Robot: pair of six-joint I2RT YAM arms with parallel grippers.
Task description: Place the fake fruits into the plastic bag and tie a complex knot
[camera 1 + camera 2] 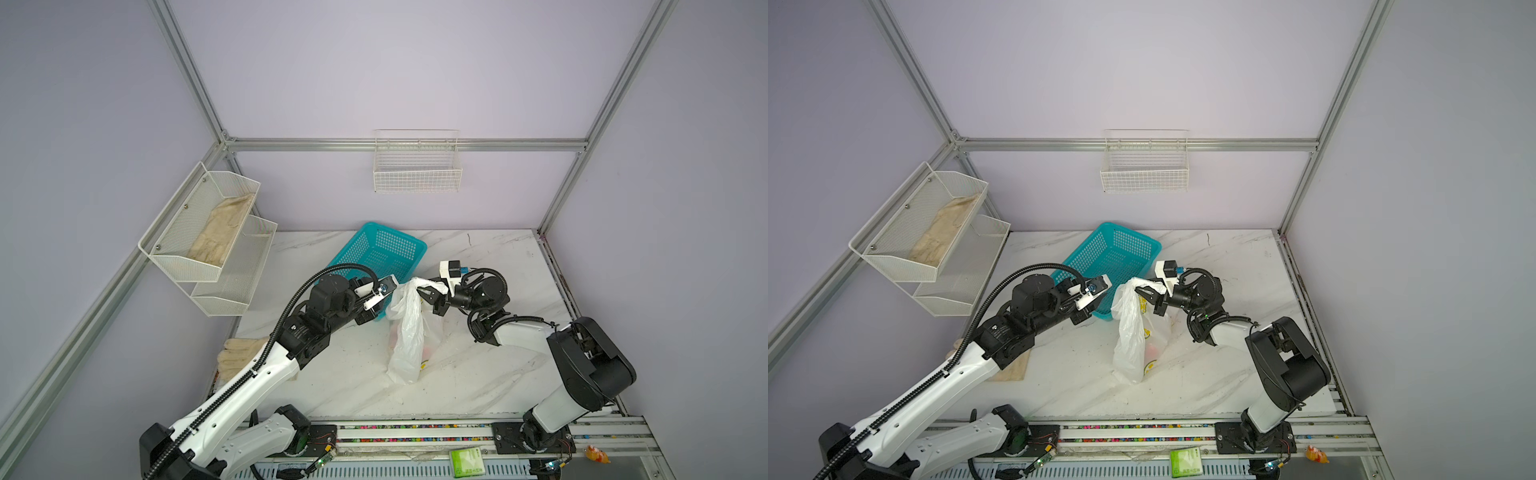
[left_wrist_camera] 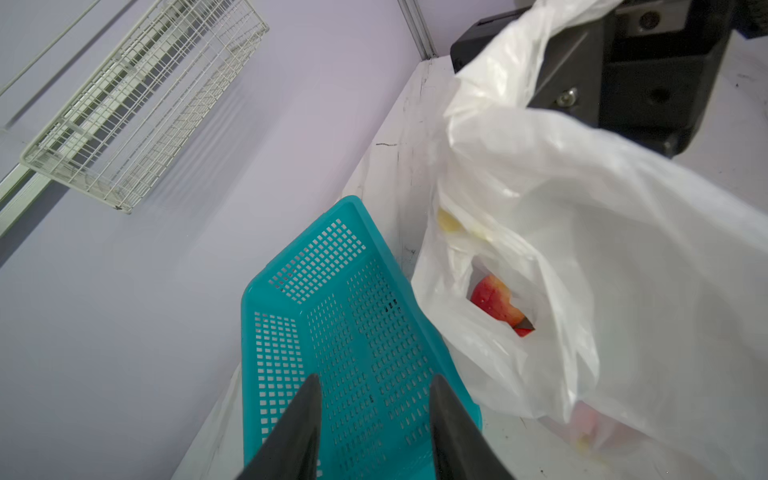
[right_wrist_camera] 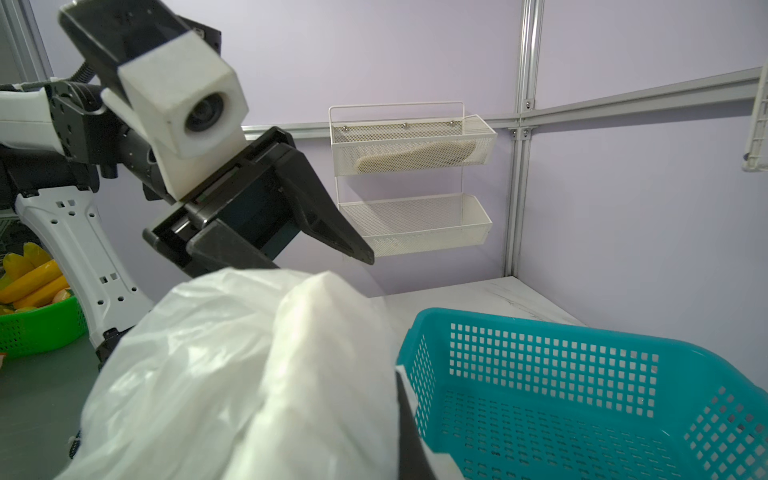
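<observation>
The plastic bag (image 1: 405,332) (image 1: 1131,332) hangs crumpled from its top in mid-table, its bottom resting on the marble. My right gripper (image 1: 429,297) (image 1: 1148,299) is shut on the bag's upper edge; in the right wrist view the bag (image 3: 232,374) drapes over the jaws and only one finger (image 3: 409,428) shows. Red-pink fake fruits (image 2: 494,301) lie inside the bag (image 2: 582,249), and show faintly through the film (image 1: 1152,351). My left gripper (image 2: 374,382) (image 1: 380,311) is open and empty, just left of the bag's top, above the teal basket (image 2: 353,332).
The teal basket (image 1: 386,249) (image 3: 561,395) sits behind the bag, touching it. A wire basket (image 1: 417,166) hangs on the back wall; a two-tier mesh shelf (image 1: 208,232) holds beige gloves. More gloves (image 1: 239,353) lie under the left arm. A green packet (image 1: 467,461) rests on the front rail.
</observation>
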